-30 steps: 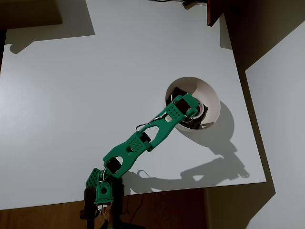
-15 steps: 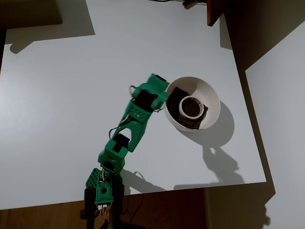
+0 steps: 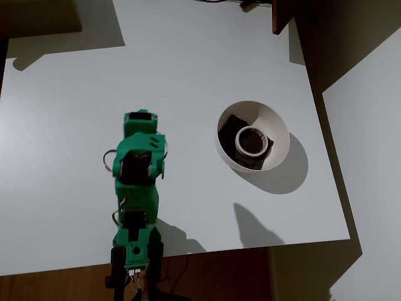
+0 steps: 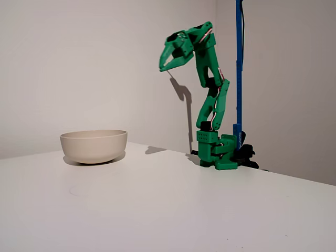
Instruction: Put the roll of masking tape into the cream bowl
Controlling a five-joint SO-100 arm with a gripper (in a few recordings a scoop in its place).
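Observation:
The roll of masking tape [image 3: 240, 140] lies flat inside the cream bowl [image 3: 276, 122], on a dark brown cloth [image 3: 234, 122] at the bowl's bottom. My green arm is folded back well to the left of the bowl in the overhead view, with the gripper [image 3: 139, 118] pointing away from the base. In the fixed view the gripper [image 4: 165, 66] is raised high above the table, to the right of the bowl [image 4: 94, 146] and far from it. Its jaws are shut with nothing between them. The bowl's wall hides the tape in that view.
The white table [image 3: 75, 94] ends just right of the bowl and at the front by the arm's base [image 3: 135, 254]. A dark reddish-brown block [image 3: 282, 15] sits at the far edge. A blue pole [image 4: 239, 68] stands behind the base.
The gripper was down in the bowl, then drew out, leaving the tape there. The arm has swung left and folded back upward, away from the bowl.

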